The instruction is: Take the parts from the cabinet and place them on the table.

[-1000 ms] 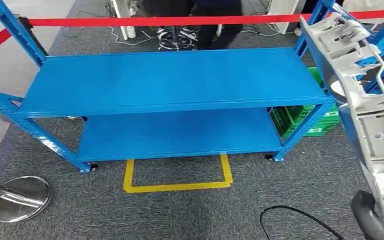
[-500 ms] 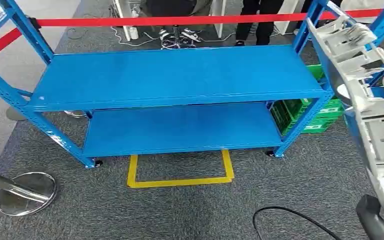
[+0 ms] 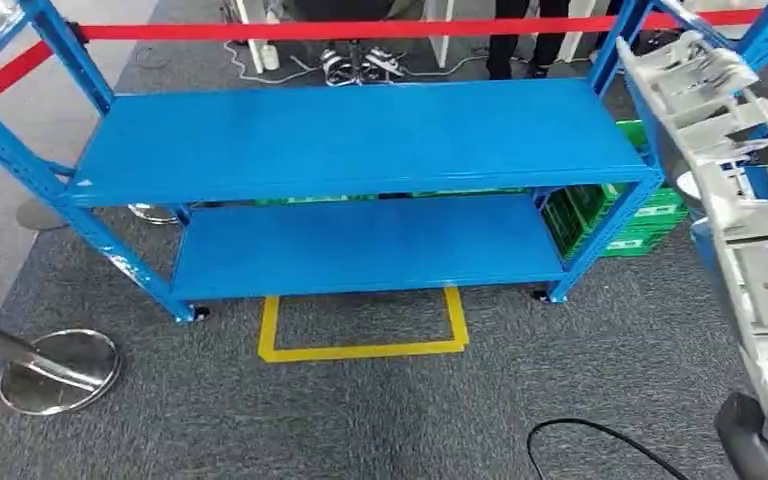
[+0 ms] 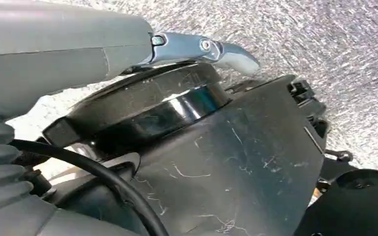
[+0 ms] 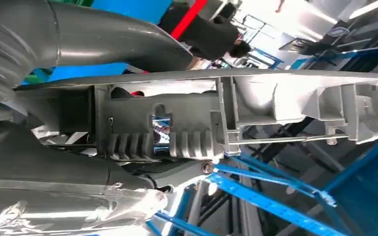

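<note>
The right hand (image 5: 54, 123) grips a long grey plastic part (image 3: 740, 230), ribbed and slotted, with a thin metal rod running along it. In the head view the part rises tall along the right side of the scene, its top end level with the far upright of the blue rack (image 3: 360, 140) and its lower end down by the dark wrist. In the right wrist view the thick grey thumb lies along one side of the part (image 5: 256, 113) and the dark fingers (image 5: 69, 162) along the other, so the fingers are clamped on it.

The rack stands straight ahead with two flat blue shelves, the upper one and the lower shelf (image 3: 360, 255). A green crate (image 3: 620, 215) sits on the floor behind its right end. A yellow tape outline (image 3: 360, 330) marks the grey carpet just in front of the rack. A red barrier band (image 3: 360, 30) stretches behind, with people's legs and shoes beyond it. A chrome post base (image 3: 60, 370) rests on the carpet at the left, and a black cable (image 3: 600, 440) loops near the front.

The left hand (image 4: 54, 54) hangs over carpet; a light finger sticks out straight, but whether its fingers are apart or together I cannot tell.
</note>
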Controlling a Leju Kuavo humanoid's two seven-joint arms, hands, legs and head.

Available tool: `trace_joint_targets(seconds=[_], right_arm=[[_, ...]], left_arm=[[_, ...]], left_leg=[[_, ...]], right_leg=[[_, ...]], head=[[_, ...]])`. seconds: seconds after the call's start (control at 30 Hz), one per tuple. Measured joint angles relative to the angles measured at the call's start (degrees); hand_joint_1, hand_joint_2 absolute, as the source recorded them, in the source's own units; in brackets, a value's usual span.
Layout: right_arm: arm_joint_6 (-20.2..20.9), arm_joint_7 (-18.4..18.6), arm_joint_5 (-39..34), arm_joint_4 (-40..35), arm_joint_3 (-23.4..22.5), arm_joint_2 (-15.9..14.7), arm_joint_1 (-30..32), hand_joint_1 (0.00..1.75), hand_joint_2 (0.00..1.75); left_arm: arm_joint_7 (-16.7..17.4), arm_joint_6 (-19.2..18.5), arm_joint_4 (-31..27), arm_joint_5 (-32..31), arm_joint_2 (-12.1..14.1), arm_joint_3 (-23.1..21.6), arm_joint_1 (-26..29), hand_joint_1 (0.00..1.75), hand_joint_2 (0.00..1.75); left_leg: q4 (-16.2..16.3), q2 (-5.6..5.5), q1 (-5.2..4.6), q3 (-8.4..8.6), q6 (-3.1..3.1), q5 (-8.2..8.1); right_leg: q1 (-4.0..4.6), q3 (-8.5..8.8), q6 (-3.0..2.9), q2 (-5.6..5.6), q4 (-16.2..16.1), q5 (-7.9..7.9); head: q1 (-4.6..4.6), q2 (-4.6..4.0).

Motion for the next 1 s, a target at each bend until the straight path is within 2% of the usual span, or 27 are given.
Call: trace_joint_targets(seconds=[0.03,0.07,0.1,0.17,0.2,0.23,0.27,0.3,0.37,0.4,0.53,0.57,0.6,0.63,0.67,0.7,0.73,0.77,0.8,0.87,0.9,0.93,1.0], right_arm=[[0.0,0.0,0.0,0.0,0.0,0.0,0.0,1.75,1.75],[0.0,0.0,0.0,0.0,-0.1,0.0,0.1,1.75,1.75],[0.0,0.0,0.0,0.0,-0.1,0.0,0.1,1.75,1.75],[0.0,0.0,0.0,0.0,-0.1,0.0,0.0,1.75,1.75],[0.0,0.0,0.0,0.0,-0.1,0.0,0.0,1.75,1.75],[0.0,0.0,0.0,0.0,-0.1,0.0,0.1,1.75,1.75],[0.0,0.1,0.1,0.0,-0.1,0.0,0.1,1.75,1.75],[0.0,0.2,0.2,0.0,-0.1,0.0,0.1,1.75,1.75],[-0.1,0.3,0.5,-0.1,-0.1,0.0,0.1,1.75,1.75],[-0.1,0.3,0.6,-0.1,-0.1,0.0,0.0,1.75,1.75],[-0.4,0.4,0.8,-0.2,-0.4,0.0,0.2,1.75,1.75],[-0.4,0.4,0.9,-0.2,-0.3,0.2,0.1,1.75,1.75],[-0.4,0.4,0.9,-0.2,-0.4,0.2,0.1,1.75,1.75],[-0.6,0.4,1.0,-0.3,-0.4,0.2,0.1,1.75,1.75],[-0.7,0.4,1.0,-0.3,-0.4,0.2,0.1,1.75,1.75],[-0.8,0.4,1.0,-0.3,-0.5,0.2,0.1,1.75,1.75],[-0.8,0.4,1.1,-0.3,-0.5,0.2,0.1,1.75,1.75],[-0.8,0.4,1.2,-0.3,-0.5,0.2,0.2,1.75,1.75],[-0.8,0.4,1.2,-0.3,-0.6,0.2,0.2,1.75,1.75],[-0.9,0.4,1.2,-0.4,-0.6,0.2,0.3,1.75,1.75],[-1.0,0.4,1.3,-0.5,-0.7,0.3,0.5,1.75,1.75],[-1.0,0.4,1.4,-0.7,-0.7,0.3,0.6,1.75,1.75],[-1.0,0.4,1.7,-0.7,-0.7,0.3,0.6,1.75,1.75]], left_arm=[[0.0,-0.1,0.0,0.0,0.0,0.0,0.0,0.00,1.75],[0.0,-0.2,0.0,0.0,-0.1,0.1,0.0,0.00,1.75],[0.0,-0.2,0.0,0.0,0.0,0.2,0.0,0.00,1.75],[0.0,-0.1,0.0,0.0,0.0,0.3,0.0,0.00,1.75],[0.0,-0.1,0.0,0.0,0.0,0.3,0.0,0.00,1.75],[0.1,-0.1,0.0,0.0,0.0,0.3,0.0,0.00,1.75],[0.3,-0.1,0.0,0.1,0.0,0.4,0.0,0.00,1.75],[0.5,0.0,0.0,0.1,0.0,0.4,0.0,0.00,1.75],[0.8,0.0,0.0,0.1,-0.1,0.5,0.0,0.00,1.75],[0.8,0.0,0.0,0.2,-0.1,0.5,0.0,0.00,1.75],[0.8,0.0,0.0,0.3,0.0,0.6,0.0,0.00,1.75],[0.8,0.0,0.0,0.3,0.0,0.7,0.0,0.00,1.75],[0.8,0.0,0.0,0.3,0.0,0.7,0.0,0.00,1.75],[0.8,0.0,0.0,0.4,0.0,0.7,0.0,0.00,1.75],[0.8,0.0,0.0,0.5,0.0,0.7,-0.1,0.00,1.75],[0.8,0.0,0.0,0.5,0.0,0.7,-0.2,0.00,1.75],[0.8,0.0,0.0,0.5,0.1,0.8,-0.2,0.00,1.75],[0.8,0.0,0.0,0.5,0.1,0.8,-0.2,0.00,1.75],[0.9,0.0,0.0,0.5,0.1,0.8,-0.2,0.00,1.75],[1.1,-0.2,0.0,0.5,0.1,0.8,0.0,0.00,1.75],[1.1,-0.2,0.0,0.5,0.1,0.9,-0.1,0.00,1.75],[1.1,-0.2,0.0,0.4,0.0,0.9,-0.1,0.00,1.75],[1.1,-0.2,0.0,0.4,0.0,0.9,0.0,0.00,1.75]], left_leg=[[-0.2,0.03,0.28,-0.11,0.56,0.35],[-0.2,0.14,0.41,-0.08,0.87,0.55],[-0.2,0.17,0.46,-0.21,1.31,0.83],[-0.1,0.28,0.38,-0.71,1.74,1.17],[-0.1,0.31,0.33,-0.98,1.76,1.37],[-0.1,0.31,0.31,-1.19,1.73,1.55],[0.0,0.30,0.29,-1.34,1.70,1.73],[0.0,0.29,0.28,-1.42,1.62,1.87],[0.0,0.18,0.30,-1.39,1.40,2.05],[0.0,0.17,-0.03,-1.64,1.10,2.23],[0.4,0.16,-0.04,-2.73,-0.23,3.19],[0.8,0.04,-0.09,-3.10,-0.47,2.35],[2.1,0.17,-0.17,-3.67,-0.94,0.25],[5.8,0.18,-0.04,-4.99,-1.28,-3.15],[10.2,0.18,-0.02,-6.38,-1.48,-5.86],[14.6,0.18,-0.07,-7.62,-1.60,-8.10],[17.1,0.18,-0.07,-7.90,-1.65,-9.05],[17.1,0.18,-0.06,-7.03,-1.68,-8.70],[15.7,0.18,-0.06,-5.84,-1.62,-7.81],[4.5,0.19,-0.03,1.19,-1.33,-2.91],[-0.3,0.15,-0.01,3.94,-1.21,-2.28],[-1.7,0.06,-0.08,3.99,-1.03,-2.40],[-0.9,-0.02,-0.24,2.64,-0.01,-1.76]], right_leg=[[-0.08,-0.06,0.15,0.02,0.1,0.06],[-0.11,-0.59,0.45,0.23,0.7,-0.76],[-0.16,-1.54,1.02,0.19,3.5,-3.28],[-0.45,-4.71,1.59,0.19,12.2,-8.23],[-0.50,-6.13,1.70,0.19,16.4,-10.00],[-0.52,-6.44,1.72,0.19,18.0,-10.45],[-0.52,-5.27,1.63,0.19,16.9,-9.61],[-0.51,-2.85,1.45,0.20,13.2,-7.75],[-0.53,3.95,1.08,0.22,2.1,-3.48],[-0.38,5.56,0.99,0.43,-0.3,-4.29],[-0.30,3.92,-0.30,0.52,-0.2,-3.18],[-0.77,3.69,-0.89,0.22,-0.6,-2.57],[-0.73,3.25,-1.19,0.18,-0.6,-2.23],[-0.74,2.55,-1.45,0.14,-0.6,-1.79],[-0.70,1.92,-1.49,0.09,-0.6,-1.37],[-0.62,1.23,-1.50,0.01,-0.6,-0.88],[-0.57,0.63,-1.50,0.00,-0.5,-0.43],[-0.51,-0.04,-1.49,0.00,-0.5,0.04],[-0.48,-0.54,-1.47,0.01,-0.4,0.41],[-0.48,-1.95,-1.25,0.17,-0.2,1.65],[-0.47,-2.39,-0.95,0.16,-0.2,2.16],[-0.11,-2.95,-0.63,0.16,0.2,2.59],[-0.15,-3.55,-0.22,0.02,-0.1,3.91]], head=[[0.05,0.00],[0.02,0.00],[0.70,0.00],[0.81,0.00],[0.83,0.00],[0.83,0.00],[0.81,0.00],[0.83,0.00],[0.83,0.00],[0.83,0.00],[0.74,0.00],[0.85,0.00],[0.57,0.00],[0.39,0.00],[0.41,0.00],[0.40,0.00],[0.39,0.00],[0.42,0.00],[0.42,0.00],[0.39,0.00],[0.37,0.00],[0.44,0.00],[0.48,0.00]])
